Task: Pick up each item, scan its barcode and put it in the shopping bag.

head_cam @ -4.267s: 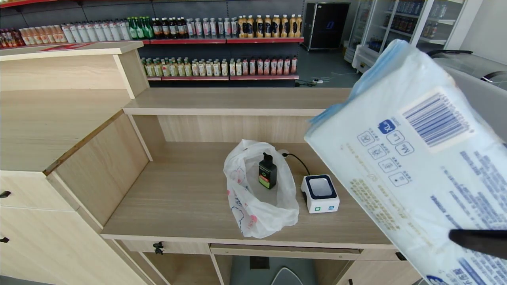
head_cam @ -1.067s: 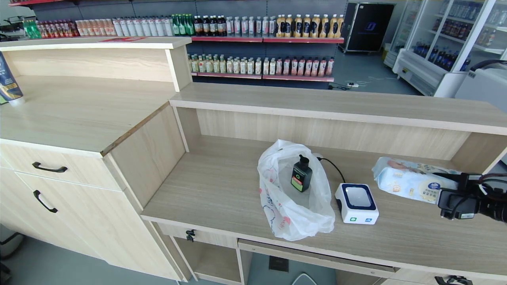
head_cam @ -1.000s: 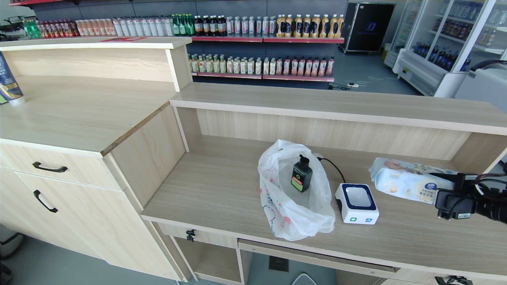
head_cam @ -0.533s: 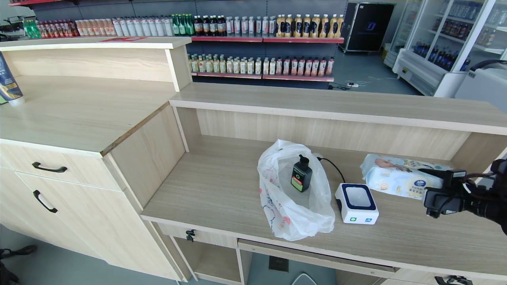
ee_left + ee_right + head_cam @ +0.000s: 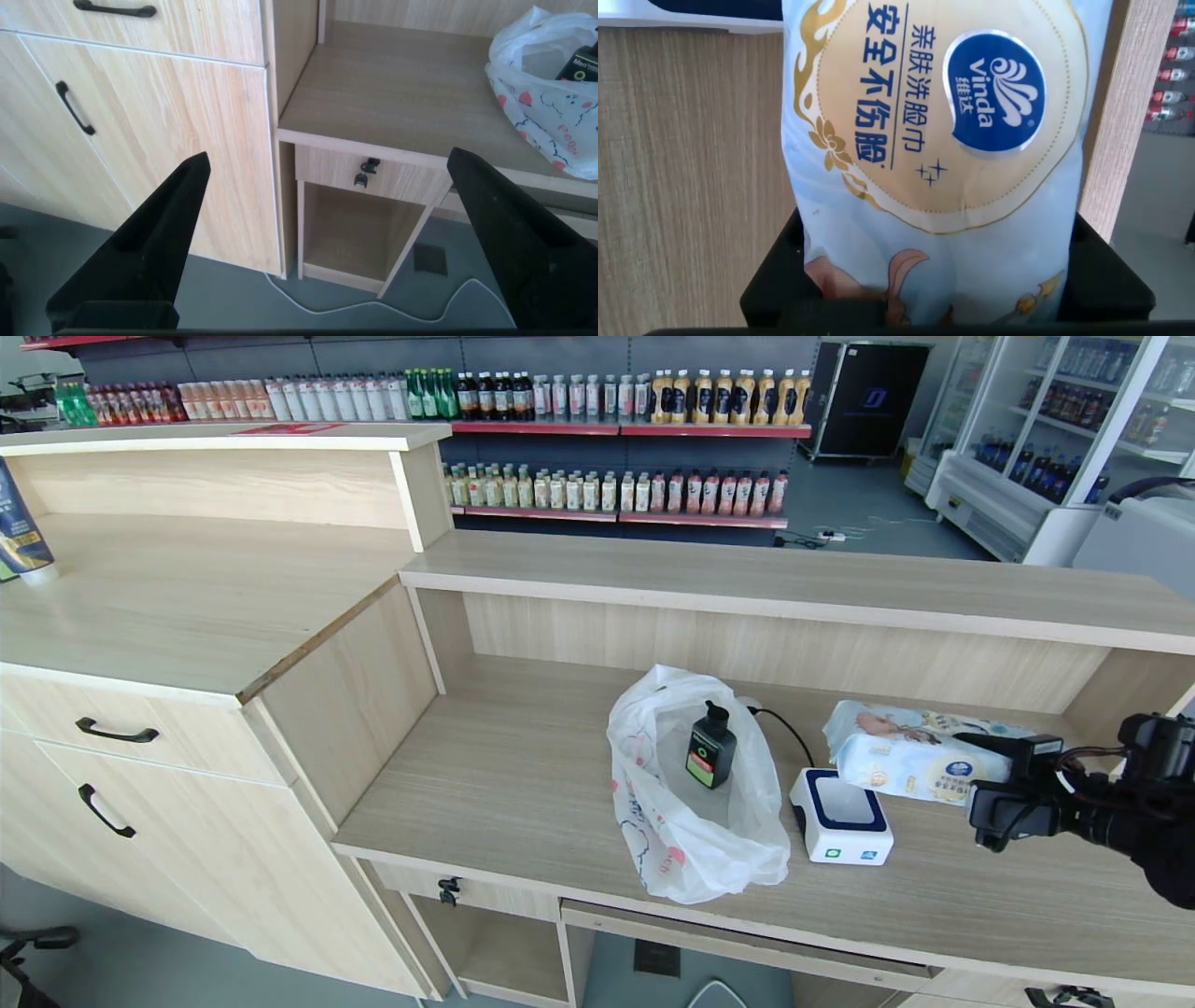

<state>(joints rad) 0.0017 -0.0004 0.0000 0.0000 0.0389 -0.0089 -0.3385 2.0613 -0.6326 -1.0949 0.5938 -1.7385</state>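
Note:
A white tissue pack [image 5: 910, 761] with a blue round label hangs just above the counter, behind and to the right of the white barcode scanner [image 5: 840, 814]. My right gripper [image 5: 1004, 779] is shut on the pack's right end; up close the tissue pack [image 5: 943, 140] sits between the fingers of that right gripper [image 5: 943, 289]. The white shopping bag [image 5: 691, 821] lies open left of the scanner, with a dark pump bottle [image 5: 711, 751] standing in it. My left gripper [image 5: 327, 252] hangs open higher than the counter top, with the shopping bag [image 5: 547, 65] farther off.
The scanner's black cable [image 5: 775, 723] runs back behind the bag. A raised counter ledge [image 5: 794, 583] walls the work surface at the back, and a taller cabinet [image 5: 187, 607] with drawers stands to the left. A locked drawer [image 5: 369, 173] sits under the counter edge.
Over the last second my right gripper has carried the tissue pack leftward, nearer the scanner. Before that the pack was held up close to the head camera, which has since shifted.

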